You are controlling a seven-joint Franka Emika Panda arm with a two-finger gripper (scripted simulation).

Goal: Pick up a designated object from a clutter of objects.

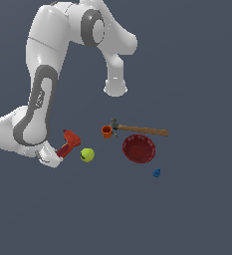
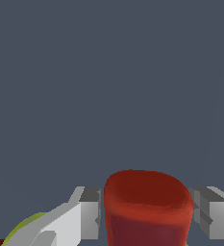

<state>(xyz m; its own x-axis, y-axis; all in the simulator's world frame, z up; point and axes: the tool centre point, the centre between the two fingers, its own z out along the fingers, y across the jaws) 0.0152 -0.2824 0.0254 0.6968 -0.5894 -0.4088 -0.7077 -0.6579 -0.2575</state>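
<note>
I see the gripper [image 2: 147,214] low at the drill [image 1: 69,143], left of the ball [image 1: 87,155] in the exterior view, fingers [image 2: 88,214] parted around its red body, apparently close but not visibly clamped, positioned for a grasp.

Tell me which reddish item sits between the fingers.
The red drill-shaped toy, beside the tennis ball; the dark red bowl and orange cup lie apart.

One drill [image 1: 70,142], ball [image 1: 87,155], cup [image 1: 106,131], hammer [image 1: 137,129], bowl [image 1: 138,148], blue piece [image 1: 157,173]
</note>
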